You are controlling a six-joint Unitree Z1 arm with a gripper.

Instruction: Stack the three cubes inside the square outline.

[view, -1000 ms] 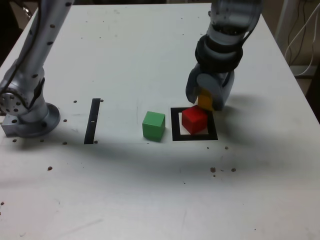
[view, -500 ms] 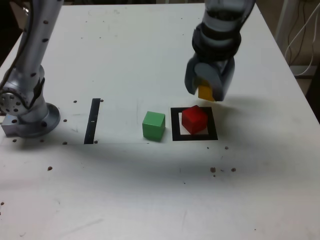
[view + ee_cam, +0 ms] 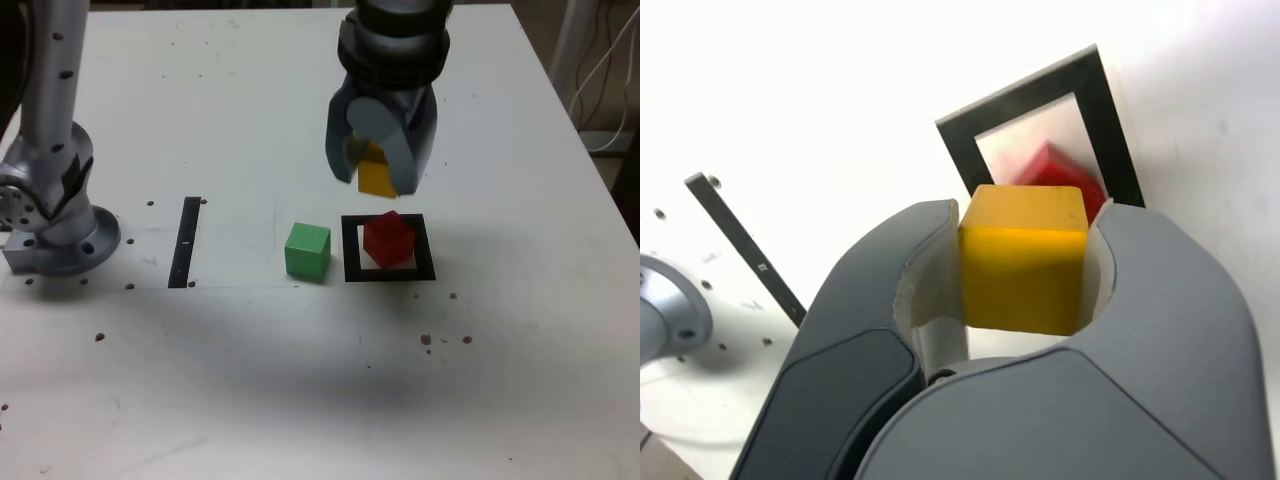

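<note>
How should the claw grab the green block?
From straight above, pinching two opposite flat side faces of the green block. It sits flat on the table with open space around it; the red block in the square outline stands apart. The claw holds the yellow block now.

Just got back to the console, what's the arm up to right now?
The claw is shut on the yellow cube and holds it in the air, above the table. The red cube sits inside the square outline, turned at an angle to the frame. The green cube rests on the table just outside the outline, on the exterior view's left. Nothing is stacked yet.
</note>
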